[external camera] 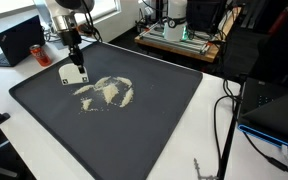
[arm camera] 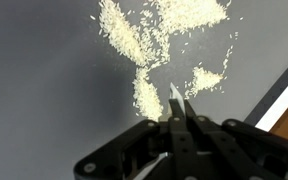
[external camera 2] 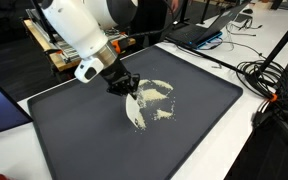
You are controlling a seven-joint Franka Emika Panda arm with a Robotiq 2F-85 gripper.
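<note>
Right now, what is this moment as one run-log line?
end effector: shut on white flat tool | tool: beside pale grains | grains: scattered on dark mat

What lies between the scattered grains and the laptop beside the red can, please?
The gripper, shut on a white card, as an exterior view shows.

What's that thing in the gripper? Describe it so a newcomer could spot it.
Find the big dark mat, then the gripper over it. Pinched in it is a small flat white card, just beside the scattered pale grains; unlike them, it is one solid piece with a rounded edge.
</note>
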